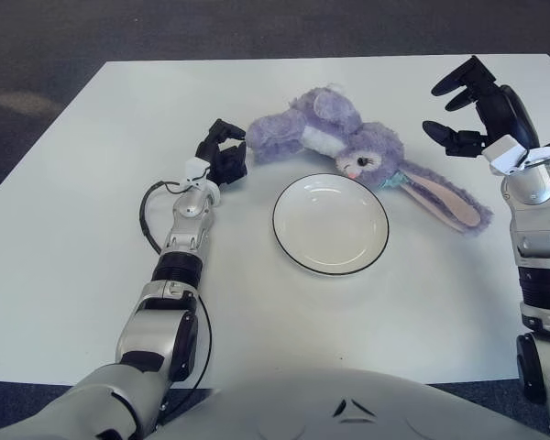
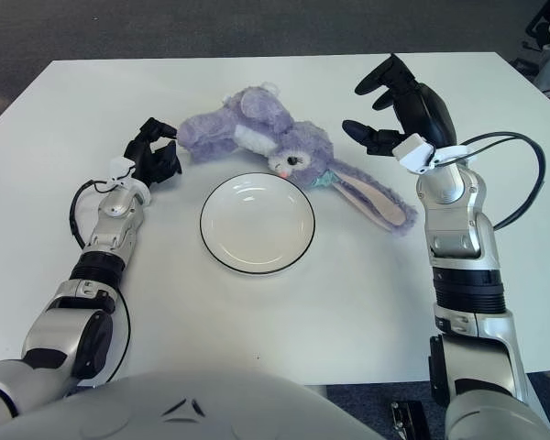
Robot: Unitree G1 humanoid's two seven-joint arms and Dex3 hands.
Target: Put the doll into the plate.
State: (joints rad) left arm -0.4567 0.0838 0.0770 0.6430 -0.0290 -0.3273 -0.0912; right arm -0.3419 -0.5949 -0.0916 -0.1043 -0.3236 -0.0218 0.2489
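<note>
A purple plush rabbit doll (image 1: 348, 136) lies on its side on the white table, just beyond the plate, its long ears (image 1: 445, 197) stretched out to the right. The white plate (image 1: 330, 223) with a dark rim sits empty in the middle of the table. My left hand (image 1: 223, 156) is just left of the doll's body, fingers closed and holding nothing, close to the plush. My right hand (image 1: 472, 105) is raised to the right of the doll's head, above the ears, fingers spread and empty.
The white table (image 1: 73, 229) ends at dark carpet at the back and sides. A black cable loops beside my left forearm (image 1: 147, 215). Another cable hangs by my right forearm (image 2: 522, 183).
</note>
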